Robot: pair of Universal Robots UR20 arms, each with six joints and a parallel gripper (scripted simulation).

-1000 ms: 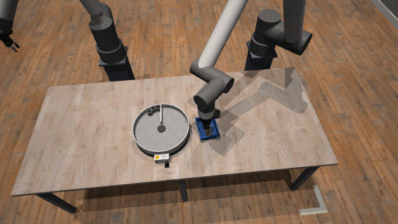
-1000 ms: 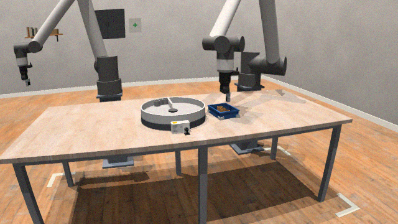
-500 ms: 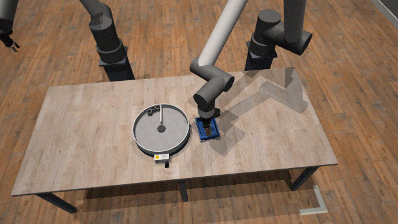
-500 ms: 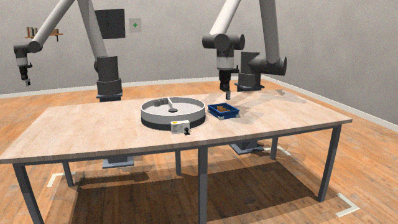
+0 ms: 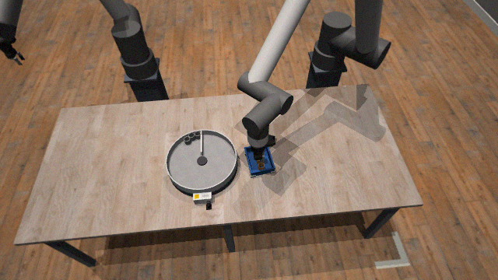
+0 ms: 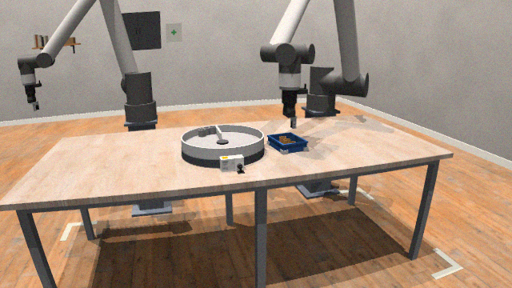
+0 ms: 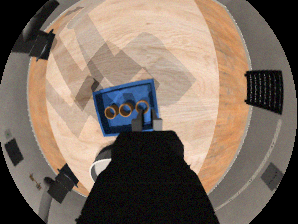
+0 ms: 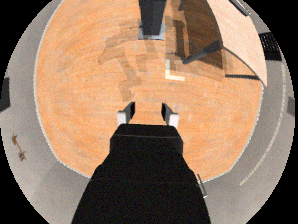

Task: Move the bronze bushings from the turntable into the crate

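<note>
Since the bronze bushings (image 5: pixel 261 168) (image 6: pixel 283 139) (image 7: pixel 119 109) are the ones to be moved, three can be seen sitting in the blue crate (image 5: pixel 262 172) (image 6: pixel 294 148) (image 7: pixel 125 84) — flat on the table (image 5: pixel 331 175) (image 6: pixel 120 168) (image 7: pixel 190 90). Just above them is held the left gripper (image 5: pixel 258 157) (image 6: pixel 294 122) (image 7: pixel 147 114), fingers parted a bit, nothing pinched. Three steel bushings (image 5: pixel 191 135) (image 6: pixel 202 132) are grouped on the turntable (image 5: pixel 187 171) (image 6: pixel 204 151) beside the crate — and the right gripper (image 5: pixel 19 58) (image 6: pixel 36 106) (image 8: pixel 148 107) is parked well off the table, fingers spread wide.

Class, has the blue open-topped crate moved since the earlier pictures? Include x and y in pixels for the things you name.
No: the blue open-topped crate (image 5: pixel 261 171) (image 6: pixel 278 146) (image 7: pixel 125 86) keeps its place near the wooden table's (image 5: pixel 97 155) (image 6: pixel 120 168) (image 7: pixel 200 75) (image 8: pixel 240 35) middle.
</note>
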